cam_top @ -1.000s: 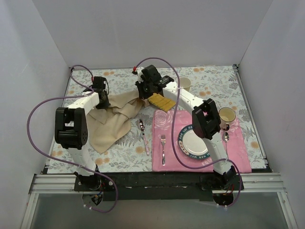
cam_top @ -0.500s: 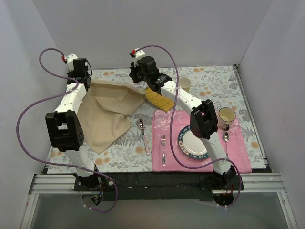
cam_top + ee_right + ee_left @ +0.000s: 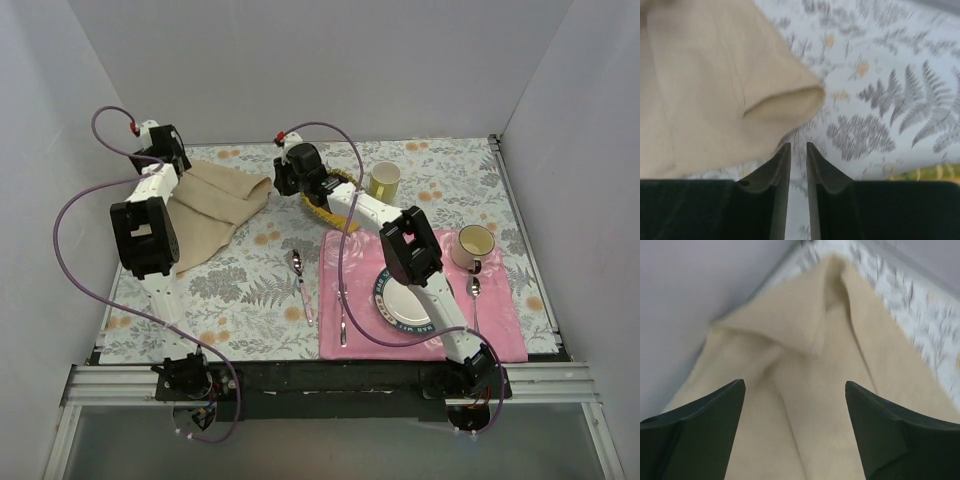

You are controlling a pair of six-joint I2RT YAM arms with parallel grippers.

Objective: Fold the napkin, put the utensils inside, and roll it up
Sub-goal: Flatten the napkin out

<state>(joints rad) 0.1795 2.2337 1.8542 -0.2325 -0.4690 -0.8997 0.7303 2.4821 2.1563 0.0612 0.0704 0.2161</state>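
Our left end effector (image 3: 795, 384) stands wide above the napkin (image 3: 205, 205), which lies rumpled at the far left of the bench (image 3: 250, 300). Our right end effector (image 3: 798, 146), barely parted and empty, sits just beside the napkin's right corner.

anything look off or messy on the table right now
The napkin is bunched up in the far-left corner, creased, with one tip curled over instead of lying flat. The yellow woven basket sits crooked, partly under the right arm. Nothing looks spilled or broken.
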